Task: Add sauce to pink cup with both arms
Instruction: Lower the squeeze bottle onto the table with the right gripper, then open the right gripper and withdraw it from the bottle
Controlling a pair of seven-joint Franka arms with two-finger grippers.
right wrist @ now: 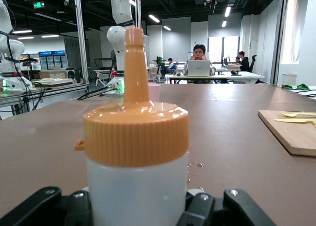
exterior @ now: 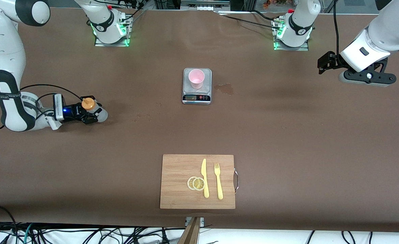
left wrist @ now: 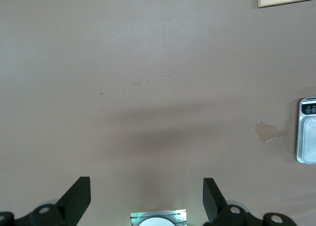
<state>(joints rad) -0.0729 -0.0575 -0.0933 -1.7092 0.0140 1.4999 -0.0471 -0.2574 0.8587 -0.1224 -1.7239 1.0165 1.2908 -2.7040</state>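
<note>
My right gripper (exterior: 90,115) is low at the right arm's end of the surface (exterior: 287,135). Its fingers (right wrist: 205,206) sit on both sides of the sauce (exterior: 92,109), loosening on the white body just under the orange cap. The bottle stands straight up on the surface between them.

The pink cup (exterior: 196,78) is well apart from these fingers, on the grey scale (exterior: 196,92) in the middle, toward the arm bases.

I think this step is letting go of the bottle. I should open my fingers gently but not tip the bottle, or sauce could spill out of the nozzle. Then I would back the open gripper away and leave the bottle standing.

My left gripper (exterior: 367,77) waits up over the left arm's end of the surface. Its fingers (left wrist: 79,196) are wide apart with nothing between them.
</note>
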